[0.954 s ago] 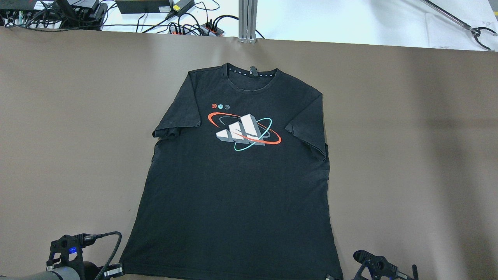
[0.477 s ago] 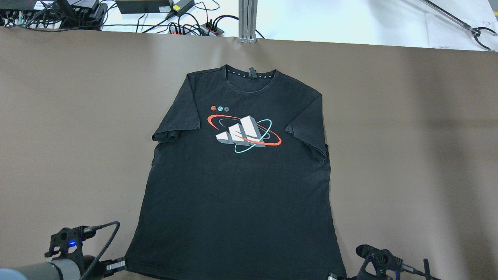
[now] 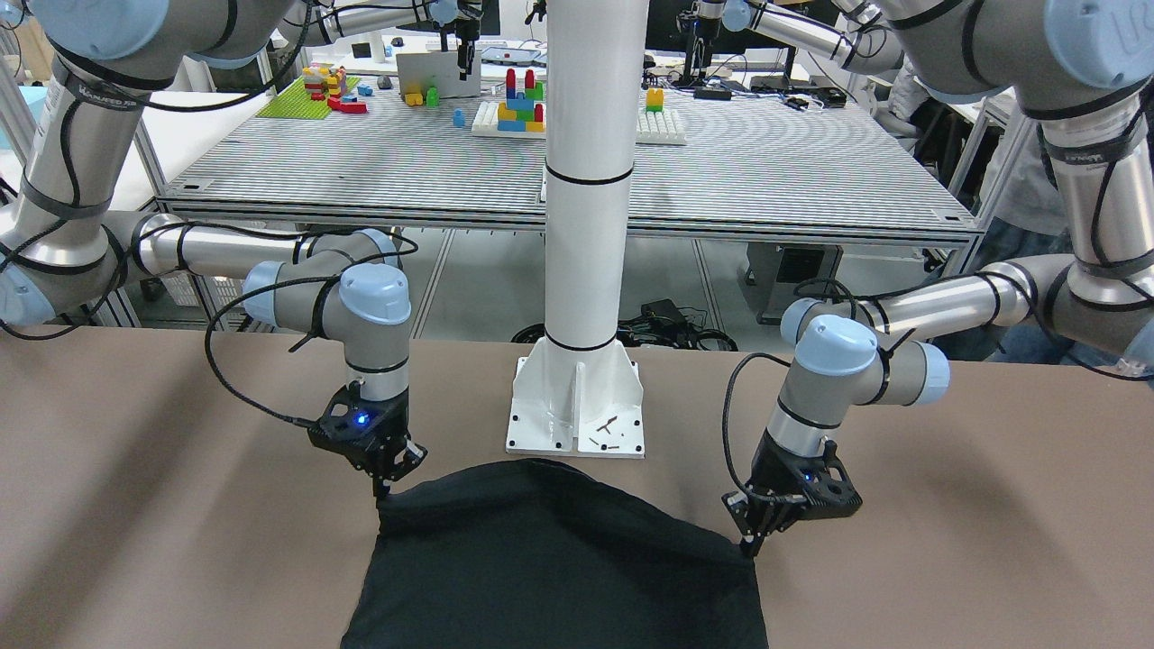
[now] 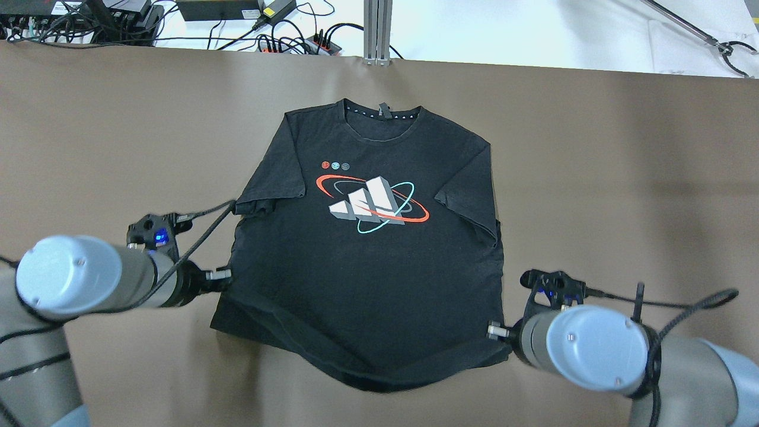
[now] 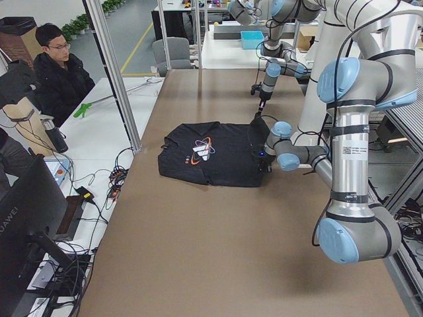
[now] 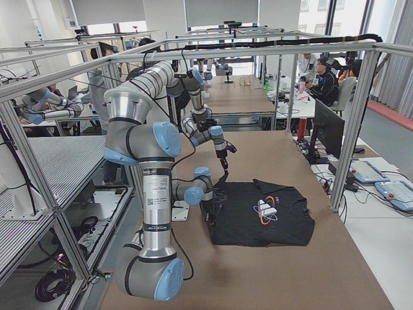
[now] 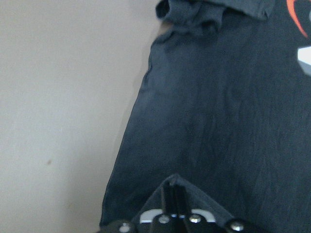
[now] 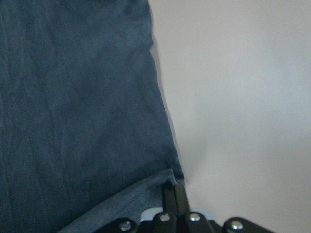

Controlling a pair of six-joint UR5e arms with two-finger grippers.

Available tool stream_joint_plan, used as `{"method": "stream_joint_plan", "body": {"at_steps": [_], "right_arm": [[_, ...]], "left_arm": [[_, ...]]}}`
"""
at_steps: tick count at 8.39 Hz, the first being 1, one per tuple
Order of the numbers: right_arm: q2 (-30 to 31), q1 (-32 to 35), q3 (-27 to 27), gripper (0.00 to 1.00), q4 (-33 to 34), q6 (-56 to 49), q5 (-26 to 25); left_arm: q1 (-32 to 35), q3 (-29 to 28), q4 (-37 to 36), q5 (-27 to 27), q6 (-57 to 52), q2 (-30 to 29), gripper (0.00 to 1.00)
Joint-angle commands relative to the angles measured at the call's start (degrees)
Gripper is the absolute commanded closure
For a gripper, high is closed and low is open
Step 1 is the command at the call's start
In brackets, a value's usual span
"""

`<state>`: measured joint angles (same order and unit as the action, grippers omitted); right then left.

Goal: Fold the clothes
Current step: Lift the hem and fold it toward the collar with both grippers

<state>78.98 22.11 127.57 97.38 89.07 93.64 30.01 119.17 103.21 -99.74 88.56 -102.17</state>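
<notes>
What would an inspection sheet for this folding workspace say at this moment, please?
Surface: brown table cover, lying flat.
Job's things: black T-shirt, printed front up, collar away from the robot; both bottom hem corners are lifted and the hem sags between them.
Clutter: nothing seen; only the white pillar base stands on the cover.
Grippers: left gripper shut on one hem corner; right gripper shut on the other.
Cables: black wrist cables loop beside each wrist; power strips lie beyond the far edge.
Surroundings: seated person at a side desk; toy bricks on the table behind the robot.
</notes>
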Motion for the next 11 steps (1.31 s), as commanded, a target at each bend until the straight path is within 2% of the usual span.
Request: {"method": "stream_joint_plan", "body": {"at_steps": [1, 3, 4, 8, 11], "right_arm": [[-7.15, 17.29, -8.02, 1.0, 0.18, -14.24, 6.9], [-12.69, 22.77, -14.87, 1.0, 0.09, -15.5, 8.66], [-13.32, 25.58, -15.07, 1.0, 0.09, -16.37, 10.05], [-18.94, 30.69, -23.76, 1.0, -0.17, -20.58, 10.95], [-24.83, 32.02, -33.24, 1.0, -2.71, -22.0, 10.95]], "left_arm": [[13.2, -14.19, -2.85, -7.11, -7.15, -13.02, 1.0], [18.4, -15.99, -2.93, -9.93, -8.4, -14.9, 1.0], [20.25, -15.99, -2.93, -11.08, -8.66, -14.98, 1.0], [22.01, -17.56, -2.84, -11.0, -9.63, -15.51, 1.0], [24.2, -24.5, -2.84, -11.09, -12.17, -21.12, 1.0]]}}
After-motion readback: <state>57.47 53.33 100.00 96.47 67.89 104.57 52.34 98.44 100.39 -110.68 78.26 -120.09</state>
